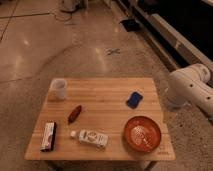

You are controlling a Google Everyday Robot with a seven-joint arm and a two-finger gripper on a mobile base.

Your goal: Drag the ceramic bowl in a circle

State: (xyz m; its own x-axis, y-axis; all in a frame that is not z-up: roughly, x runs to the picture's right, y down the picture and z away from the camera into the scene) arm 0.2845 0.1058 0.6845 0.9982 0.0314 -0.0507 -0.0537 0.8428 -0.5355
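Note:
The ceramic bowl is orange-red and round. It sits upright on the wooden table near the front right corner. Only the white arm shows, at the right edge beside the table and apart from the bowl. My gripper is out of view, so nothing shows of where it is or what it holds.
On the table are a clear plastic cup at the back left, a blue sponge-like object behind the bowl, a small red-brown item, a white bottle lying on its side, and a flat snack box at the front left.

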